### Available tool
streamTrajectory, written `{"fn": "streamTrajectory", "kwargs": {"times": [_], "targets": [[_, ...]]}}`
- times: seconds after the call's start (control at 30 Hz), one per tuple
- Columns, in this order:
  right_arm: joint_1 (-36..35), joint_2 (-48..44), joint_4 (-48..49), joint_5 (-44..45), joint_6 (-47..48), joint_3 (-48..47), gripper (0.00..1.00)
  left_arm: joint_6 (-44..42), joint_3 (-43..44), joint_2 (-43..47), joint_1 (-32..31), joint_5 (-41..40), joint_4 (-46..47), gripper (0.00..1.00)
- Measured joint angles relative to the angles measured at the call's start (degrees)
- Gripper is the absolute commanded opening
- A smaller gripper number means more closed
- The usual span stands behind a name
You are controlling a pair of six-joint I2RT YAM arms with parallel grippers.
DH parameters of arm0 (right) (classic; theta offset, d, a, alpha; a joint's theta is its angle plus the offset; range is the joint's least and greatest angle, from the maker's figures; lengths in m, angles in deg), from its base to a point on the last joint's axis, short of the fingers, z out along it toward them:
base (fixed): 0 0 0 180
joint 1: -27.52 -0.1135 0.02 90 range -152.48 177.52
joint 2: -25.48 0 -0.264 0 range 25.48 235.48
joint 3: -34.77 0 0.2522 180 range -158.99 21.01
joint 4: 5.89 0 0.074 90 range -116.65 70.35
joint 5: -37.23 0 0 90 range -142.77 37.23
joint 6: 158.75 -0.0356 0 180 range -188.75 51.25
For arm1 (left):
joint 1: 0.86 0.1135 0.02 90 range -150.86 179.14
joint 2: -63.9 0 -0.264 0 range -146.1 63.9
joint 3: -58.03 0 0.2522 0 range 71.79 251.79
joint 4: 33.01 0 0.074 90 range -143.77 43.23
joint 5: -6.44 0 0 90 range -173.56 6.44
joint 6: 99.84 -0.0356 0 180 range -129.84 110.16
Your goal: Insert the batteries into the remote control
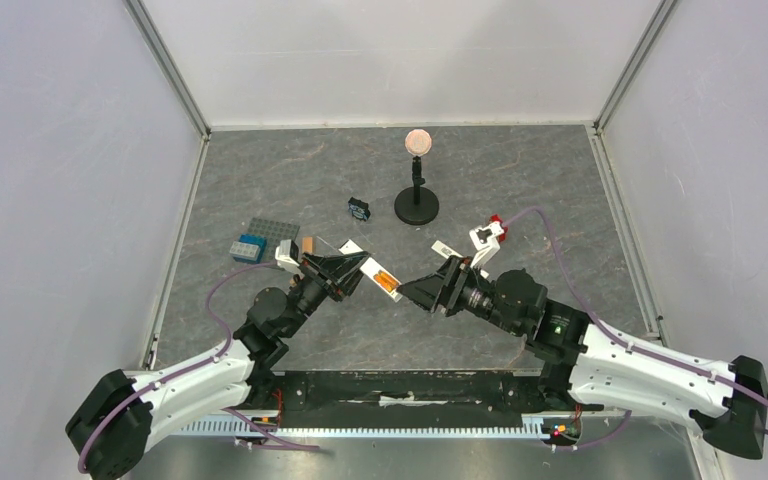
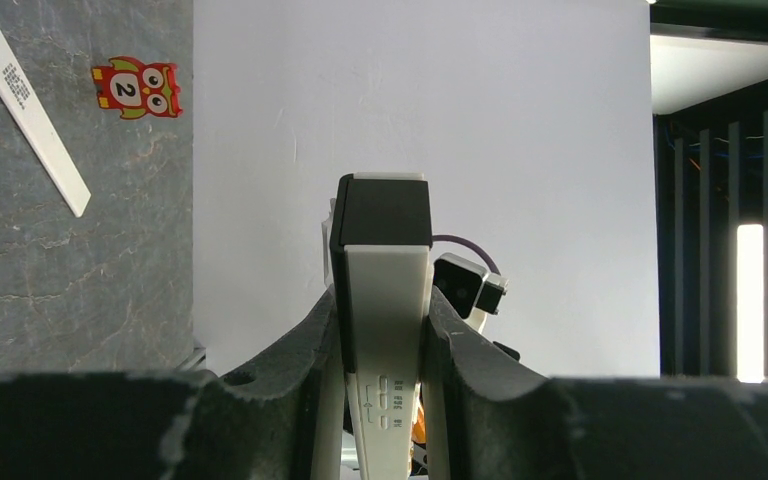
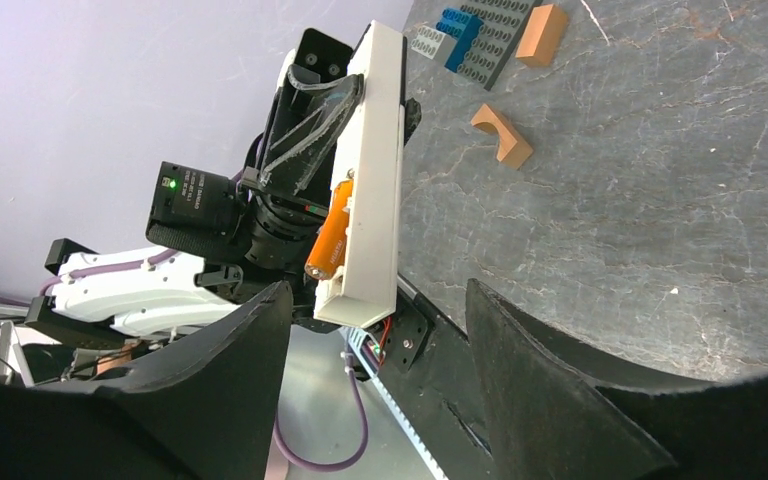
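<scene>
Right now my left jaws clamp the remote control [image 3: 380,150] above the bench [image 1: 520,180], long axis aimed at my right jaws. Those gape empty at its near end, where 2 batteries lie lengthwise.

Right gripper [image 1: 407,290]: remote control [image 3: 380,120] in left gripper [image 1: 356,266] blocks straight ahead; room between its jaws free; black stand [image 1: 417,205] off to side, apart.
</scene>
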Motion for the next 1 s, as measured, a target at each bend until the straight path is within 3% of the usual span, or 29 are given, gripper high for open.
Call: {"fn": "streamTrajectory", "kwargs": {"times": [1.0], "targets": [[-0.04,4.94,4.15,0.44,-2.16,0.35,0.53,0.15,-0.52,-0.46,0.11,-0.35,-0.02,0.02]]}}
